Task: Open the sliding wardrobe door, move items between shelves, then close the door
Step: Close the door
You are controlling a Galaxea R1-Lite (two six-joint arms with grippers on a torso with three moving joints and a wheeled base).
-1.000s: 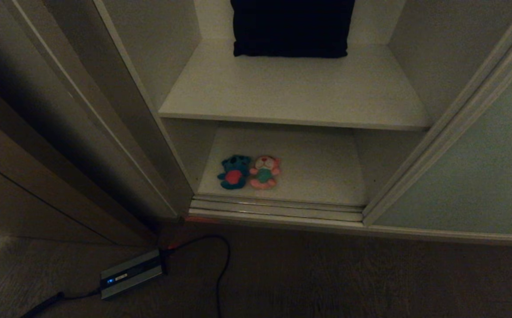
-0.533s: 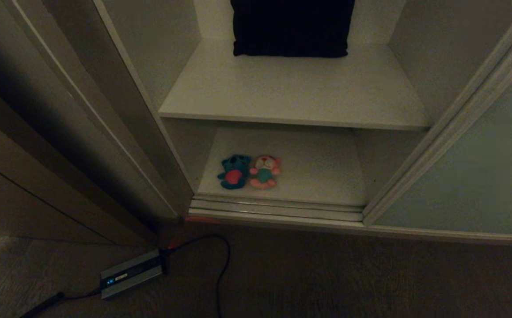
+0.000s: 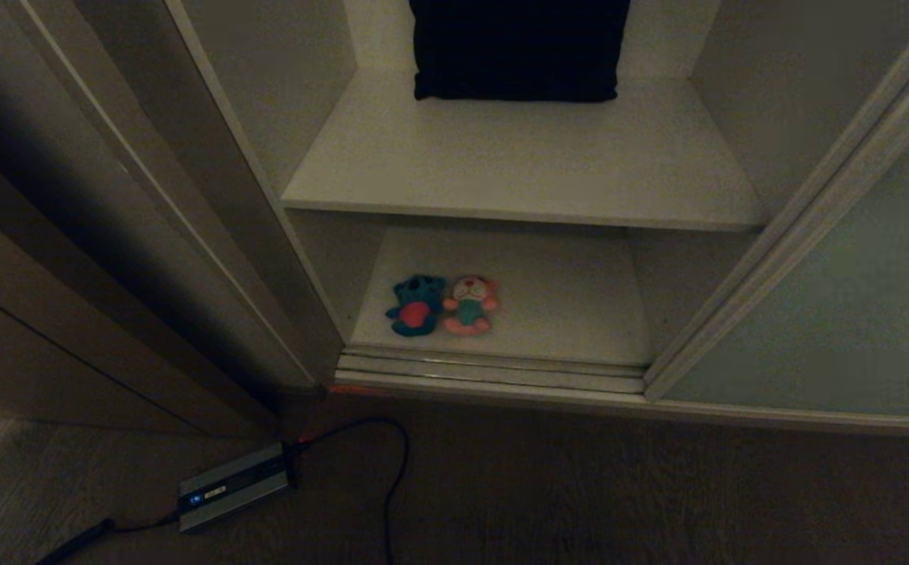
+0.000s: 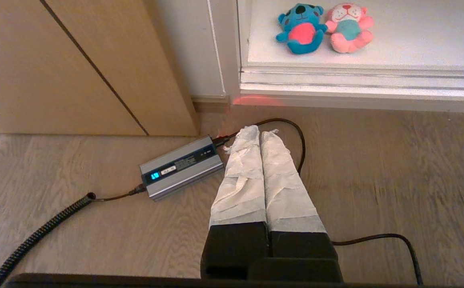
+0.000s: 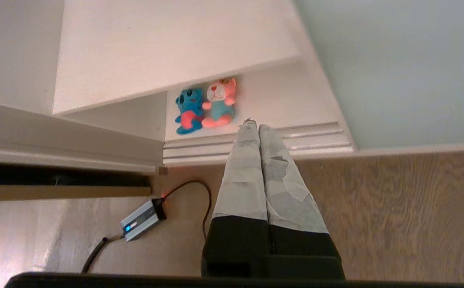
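The sliding wardrobe door (image 3: 838, 298) stands slid to the right, so the shelves show. Two plush toys lie side by side at the left front of the lower shelf (image 3: 564, 306): a teal-blue one (image 3: 416, 305) with a red belly and a pink one (image 3: 469, 304). Above it, the upper shelf (image 3: 525, 157) is bare at the front. My right gripper (image 5: 254, 127) is shut and empty. It hangs over the floor before the door track, short of the pink toy (image 5: 219, 102). My left gripper (image 4: 260, 134) is shut, empty and low over the floor. Neither arm shows in the head view.
A dark folded cloth (image 3: 518, 49) lies at the back of the upper shelf. A grey power adapter (image 3: 233, 485) with a black cable (image 3: 399, 463) lies on the wood floor left of the opening. Brown wooden panels (image 3: 70, 259) stand at the left.
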